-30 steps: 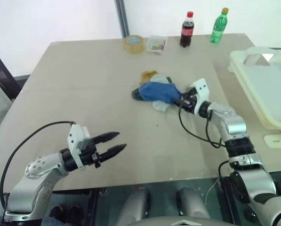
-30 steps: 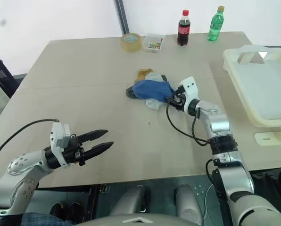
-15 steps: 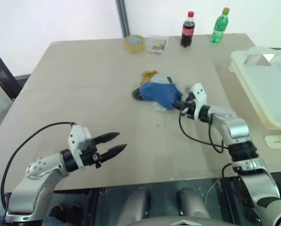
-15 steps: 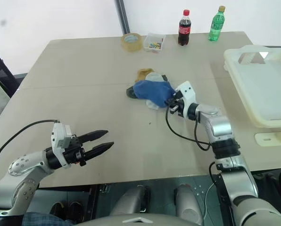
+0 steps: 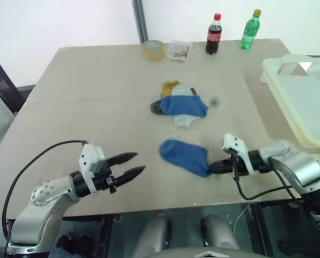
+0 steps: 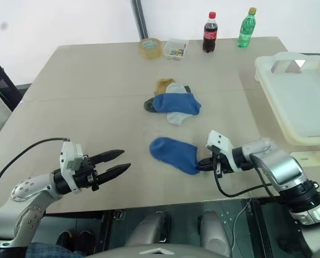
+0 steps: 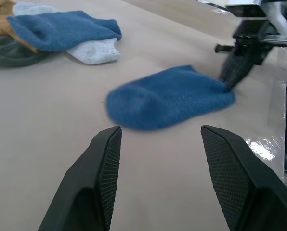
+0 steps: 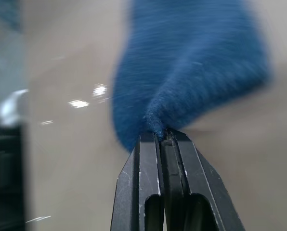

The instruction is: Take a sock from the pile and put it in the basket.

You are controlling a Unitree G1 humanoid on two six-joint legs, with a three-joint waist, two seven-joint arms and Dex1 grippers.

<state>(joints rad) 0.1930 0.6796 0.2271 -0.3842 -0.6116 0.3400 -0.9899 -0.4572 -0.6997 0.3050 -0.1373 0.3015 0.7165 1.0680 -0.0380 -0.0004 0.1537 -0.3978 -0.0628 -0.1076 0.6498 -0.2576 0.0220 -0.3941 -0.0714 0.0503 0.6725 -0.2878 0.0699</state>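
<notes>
A blue sock (image 5: 184, 156) lies stretched on the table near its front edge, apart from the pile. My right gripper (image 5: 212, 167) is shut on its right end; in the right wrist view the black fingers (image 8: 165, 159) pinch a fold of the blue sock (image 8: 191, 72). The pile (image 5: 179, 104) sits mid-table: a blue sock over a pale grey one, with a mustard-yellow and a dark one at its left. The cream-white basket (image 5: 302, 102) stands at the table's right edge. My left gripper (image 5: 132, 164) hovers open at the front left, and its wrist view looks at the blue sock (image 7: 170, 98).
At the table's far edge stand a roll of tape (image 5: 152, 49), a small clear box of coloured bits (image 5: 178, 50), a cola bottle (image 5: 214, 34) and a green bottle (image 5: 249, 29). A black cable (image 5: 262, 193) hangs from my right wrist.
My right gripper shut on a blue sock at the pile and dragged it back toward the table's front edge. The left arm has not moved.
</notes>
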